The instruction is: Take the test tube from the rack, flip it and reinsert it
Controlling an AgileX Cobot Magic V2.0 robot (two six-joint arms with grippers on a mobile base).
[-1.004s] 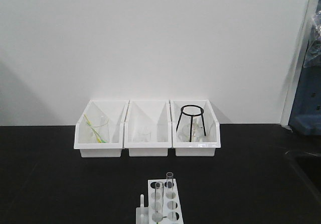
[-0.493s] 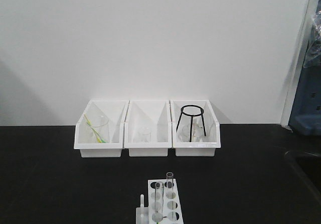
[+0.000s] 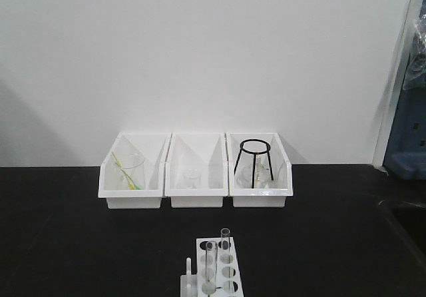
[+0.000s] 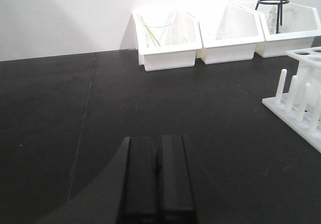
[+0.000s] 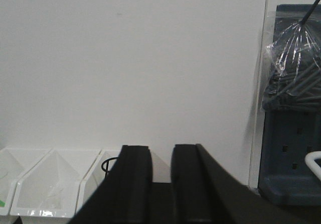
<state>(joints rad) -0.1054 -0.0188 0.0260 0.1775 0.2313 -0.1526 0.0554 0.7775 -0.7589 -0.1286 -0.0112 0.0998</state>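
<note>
Rack (image 3: 217, 276) sits at the near edge with tube (image 3: 225, 242) and second tube (image 3: 211, 260) upright in it. I see bare table (image 3: 66, 230) either side and bins (image 3: 195, 195) along the far edge. Left gripper (image 4: 158, 184) is pressed together, right gripper (image 5: 161, 184) slightly apart, neither holding anything.

Three white bins (image 3: 196, 200), black tripod stand (image 3: 255, 152) in rightmost, black table (image 3: 66, 230)

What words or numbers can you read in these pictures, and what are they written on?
There are none: no word, number, brand or sign can be read in any view.
The three white bins, the rack and the test tubes are plain, with no labels.
The blue panel at the right shows no writing either.
</note>
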